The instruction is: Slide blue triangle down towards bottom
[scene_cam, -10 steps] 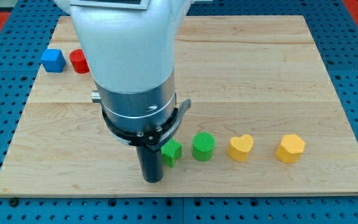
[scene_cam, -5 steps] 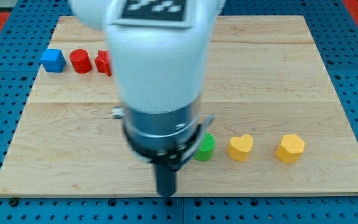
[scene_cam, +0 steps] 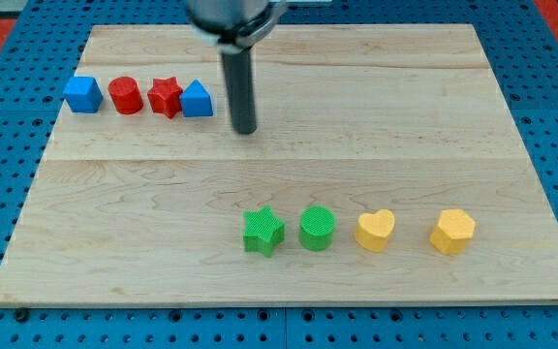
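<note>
The blue triangle (scene_cam: 197, 100) lies near the view's upper left, last in a row with a blue cube (scene_cam: 82, 94), a red cylinder (scene_cam: 124, 96) and a red star (scene_cam: 166, 97) that touches it. My tip (scene_cam: 246, 129) is on the board just to the right of the blue triangle and a little below it, with a small gap between them.
A second row lies lower right: a green star (scene_cam: 263, 233), a green cylinder (scene_cam: 317, 228), a yellow heart (scene_cam: 375, 231) and a yellow hexagon (scene_cam: 451, 231). The wooden board (scene_cam: 424, 116) ends close below this row.
The arm has swung from the board's lower middle, beside the green star, up to the top. The red star, blue triangle and green star are now uncovered. No block has moved.
</note>
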